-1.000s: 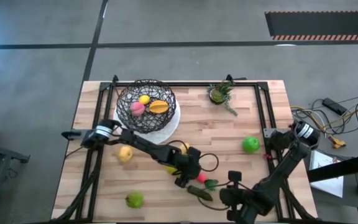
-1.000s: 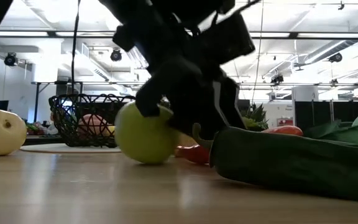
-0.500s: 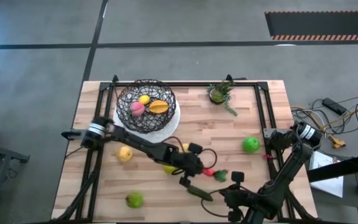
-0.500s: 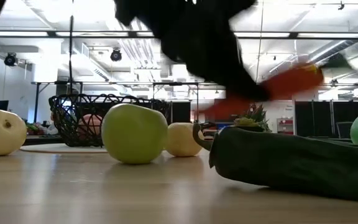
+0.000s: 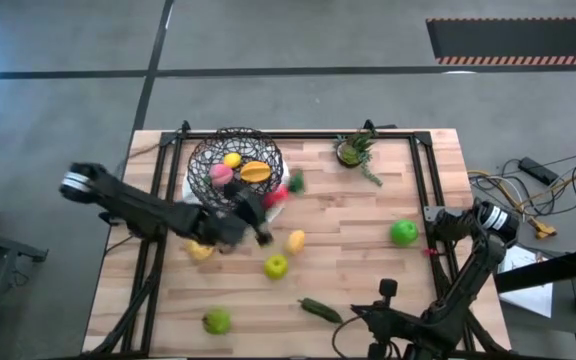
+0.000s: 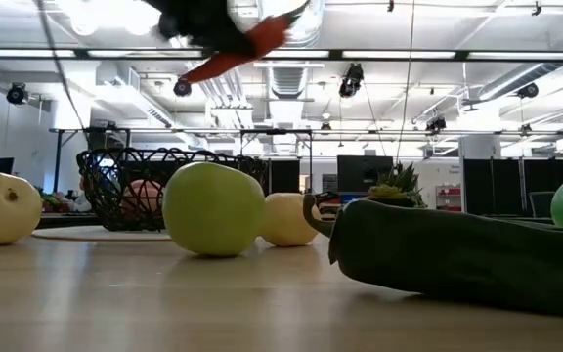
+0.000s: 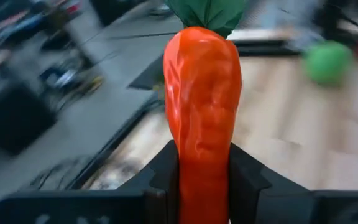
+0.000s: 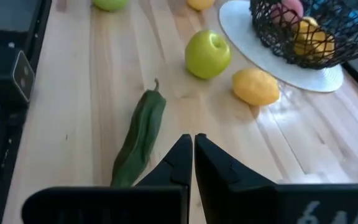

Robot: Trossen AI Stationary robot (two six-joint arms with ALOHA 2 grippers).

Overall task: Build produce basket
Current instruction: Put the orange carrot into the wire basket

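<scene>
My left gripper (image 5: 265,203) is shut on the red pepper (image 5: 280,190), high above the table beside the right side of the black wire basket (image 5: 236,168). The basket stands on a white plate (image 5: 273,208) and holds a lemon, a pink peach and a starfruit. A lemon (image 5: 296,240), a green apple (image 5: 275,266) and a dark green cucumber (image 5: 320,309) lie on the table. My right gripper (image 8: 193,155) is shut and empty near the table's near edge, by the cucumber (image 8: 138,140). My left gripper pinches the red pepper's lower body (image 7: 202,177) between its two fingers (image 7: 165,171), one on each side. The pepper runs along the fingers and sticks out past them, its green stem end (image 7: 210,9) pointing away. It is lifted clear of the table (image 6: 242,49).
A yellow lemon (image 5: 200,250) lies left of my left gripper, a green fruit (image 5: 216,321) lies near the front left, a green apple (image 5: 404,233) lies at the right, and a small potted plant (image 5: 353,150) stands at the far edge. Bare wood lies between the plant and the apple.
My left gripper has lifted the red pepper from the middle near part of the table, by the cucumber. It has carried the pepper up and toward the far left, to the basket's side. The green apple and lemon that the arm covered now show.
</scene>
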